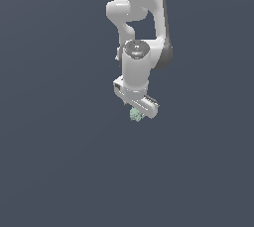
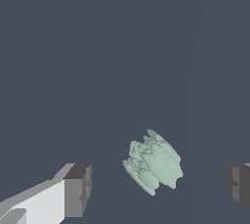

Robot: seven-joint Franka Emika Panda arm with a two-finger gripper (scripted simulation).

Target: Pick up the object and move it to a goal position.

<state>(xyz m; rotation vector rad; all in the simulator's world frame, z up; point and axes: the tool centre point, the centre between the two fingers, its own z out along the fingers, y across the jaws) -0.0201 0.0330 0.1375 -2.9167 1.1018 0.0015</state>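
The gripper hangs wide open and empty above the pale green object, which is not yet between its fingers, so this looks like the approach step, calling next for lowering.

The arm is glossy white with soft grey shading along its curved links, and a dark grey cap with a pale highlight sits on the joint above the wrist. The gripper is white too, with small dark marks on its body; in the wrist view its fingers show white shanks ending in dark grey pads. The blob is pale mint green, lighter on its raised ridges and a deeper grey-green in the grooves between them. The ground is a flat, unpatterned dark slate blue-grey throughout
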